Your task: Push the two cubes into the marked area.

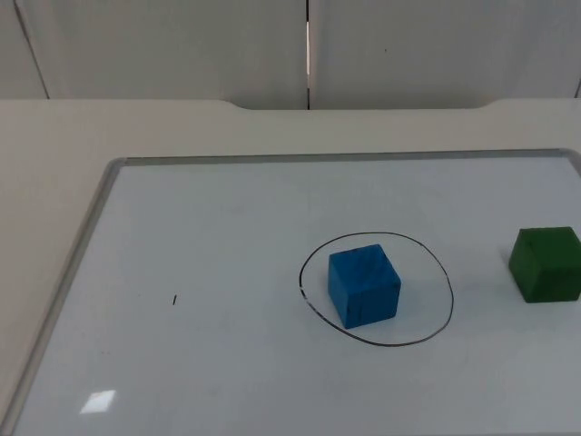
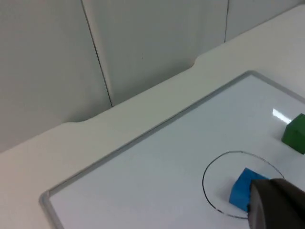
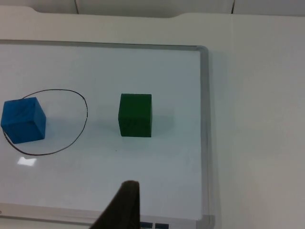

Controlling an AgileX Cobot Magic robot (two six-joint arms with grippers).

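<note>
A blue cube [image 1: 364,285] stands inside the black hand-drawn oval [image 1: 423,292] on the whiteboard. A green cube [image 1: 546,263] sits to the right of the oval, outside it, close to the board's right frame. The left wrist view looks across the board at the blue cube [image 2: 242,188] and the green cube [image 2: 295,133], with that gripper's black fingertip [image 2: 276,206] just in front of the blue cube. From the right wrist view, the green cube [image 3: 135,115] lies ahead of the right gripper's fingertip [image 3: 125,206], with a stretch of bare board between them. The blue cube [image 3: 23,120] lies to the left of the green cube, inside the oval.
The whiteboard [image 1: 227,272] has a grey metal frame [image 1: 82,254] and lies flat on the pale table [image 1: 54,145]. A tiny black mark [image 1: 174,300] sits on its left half. The grey partition wall [image 1: 182,45] closes the far side.
</note>
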